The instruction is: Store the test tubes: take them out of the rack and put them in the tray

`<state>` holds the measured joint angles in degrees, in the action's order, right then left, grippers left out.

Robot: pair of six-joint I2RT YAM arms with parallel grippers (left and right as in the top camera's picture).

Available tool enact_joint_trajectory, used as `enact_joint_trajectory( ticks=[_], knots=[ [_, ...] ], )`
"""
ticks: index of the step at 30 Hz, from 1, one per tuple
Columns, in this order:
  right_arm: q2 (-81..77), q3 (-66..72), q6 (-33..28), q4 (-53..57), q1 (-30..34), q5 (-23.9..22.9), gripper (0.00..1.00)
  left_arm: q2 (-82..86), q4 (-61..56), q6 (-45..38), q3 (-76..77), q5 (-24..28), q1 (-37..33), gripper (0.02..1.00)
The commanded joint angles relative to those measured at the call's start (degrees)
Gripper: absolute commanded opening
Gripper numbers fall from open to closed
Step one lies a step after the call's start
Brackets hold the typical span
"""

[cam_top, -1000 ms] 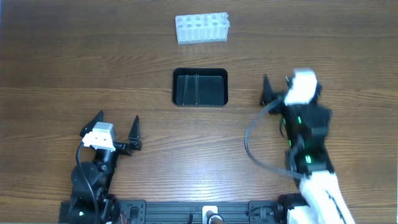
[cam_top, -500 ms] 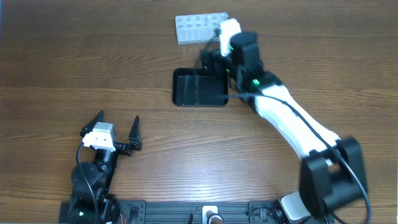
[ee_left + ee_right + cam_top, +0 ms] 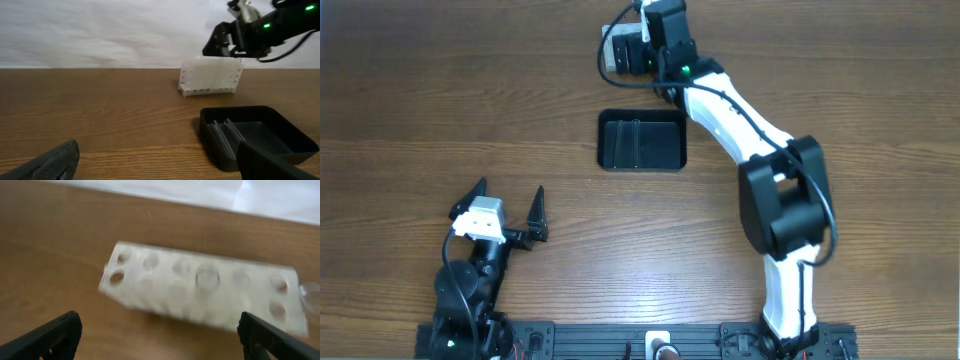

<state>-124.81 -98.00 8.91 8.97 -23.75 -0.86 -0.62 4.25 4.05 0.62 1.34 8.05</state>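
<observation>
Test tubes (image 3: 635, 140) lie side by side on the floor of the black tray (image 3: 642, 167). The tray sits on the desk (image 3: 420, 80), on the near side of the right end effector (image 3: 160, 337) and well below it. Lying flat there, the tubes cannot roll away, which is the point of storing them this way.

The right end effector hangs directly over the white rack (image 3: 200, 292) with its fingers spread wide, neither touching it. That wide stance suits a descent onto a tube from above. One well near the middle of the rack shows a brighter ring that may be a tube's mouth, but I cannot say for sure. The other wells look vacant.

The left end effector (image 3: 510, 200) rests low near its own base, well apart from tray and rack alike. Its fingers are also spread wide and hold nothing, so it appears parked out of the other arm's way. Tray and rack both lie ahead of it, the tray nearer and the rack beyond.

My judgement is that the task is well along, and the next step is picking any tube left in the rack.
</observation>
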Motion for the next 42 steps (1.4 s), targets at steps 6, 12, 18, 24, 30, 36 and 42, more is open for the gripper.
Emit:
enact_joint_trajectory(
  ticks=[6, 12, 18, 24, 30, 36, 42],
  knots=[
    [-7.7, -9.1, -0.9, -0.9, -0.9, -7.1, 0.921, 0.5, 0.1, -0.6, -0.3, 0.7, -0.3, 1.000],
    [-7.8, -9.1, -1.3, -0.2, -0.9, -10.2, 0.759, 0.5, 0.1, -0.6, -0.3, 0.7, -0.3, 1.000],
    [-7.8, -9.1, -1.7, 0.3, -1.2, -11.3, 0.656, 0.5, 0.1, -0.6, -0.3, 0.7, -0.3, 1.000],
    [-7.8, -9.1, -1.7, 0.7, -1.2, -11.3, 0.500, 0.5, 0.1, -0.6, -0.3, 0.7, -0.3, 1.000],
    [-7.8, -9.1, -2.2, 0.8, -1.2, -11.3, 0.415, 0.5, 0.1, -0.6, -0.3, 0.7, -0.3, 1.000],
    [-7.8, -9.1, -2.2, 1.1, -1.2, -12.7, 0.323, 0.5, 0.1, -0.6, -0.3, 0.7, -0.3, 1.000],
    [-7.8, -9.1, -2.3, 1.1, -1.2, -12.8, 0.264, 0.5, 0.1, -0.6, -0.3, 0.7, -0.3, 0.998]
  ],
)
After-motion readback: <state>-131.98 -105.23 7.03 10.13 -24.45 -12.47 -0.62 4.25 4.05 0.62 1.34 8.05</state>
